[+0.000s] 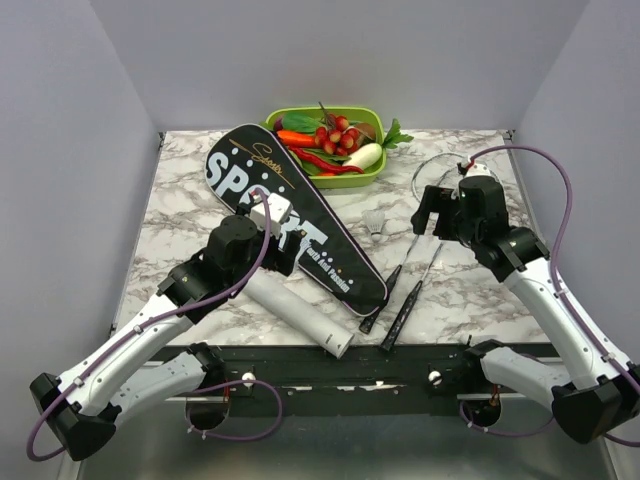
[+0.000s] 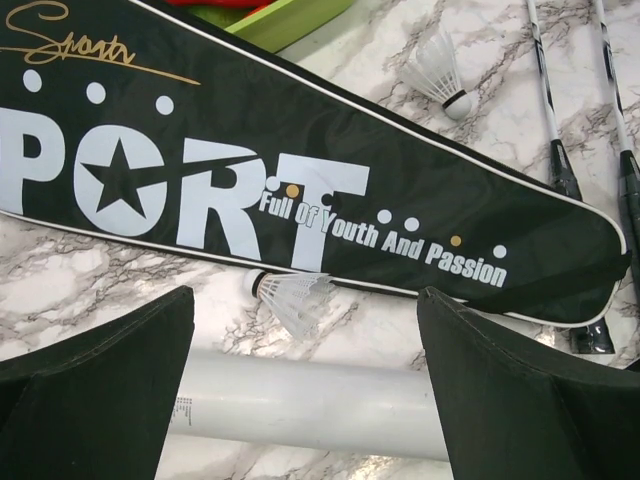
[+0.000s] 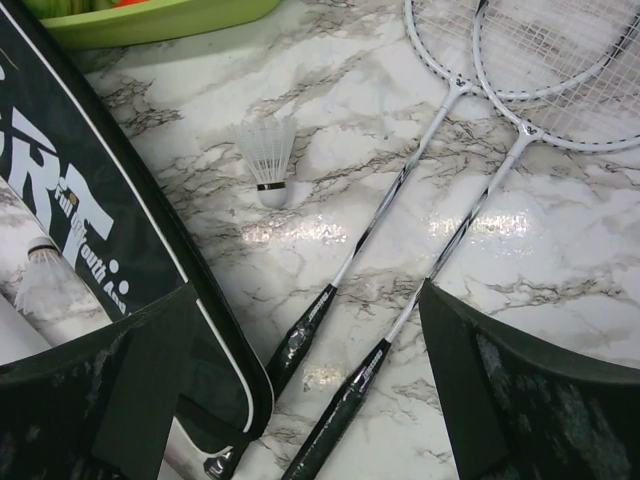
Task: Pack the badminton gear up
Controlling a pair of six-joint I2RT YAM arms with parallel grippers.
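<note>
Packing seems unstarted: left claw [image 2: 305, 330] above the bag [image 2: 200, 180] and right claw [image 3: 307, 300] above the rackets [image 3: 305, 335] both gape empty, so opening the bag likely comes first.

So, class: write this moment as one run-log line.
left gripper: open, empty, by bag | right gripper: open, empty, over rackets | bag: lying flat | rackets: side by side | shuttlecocks: two, loose
</note>
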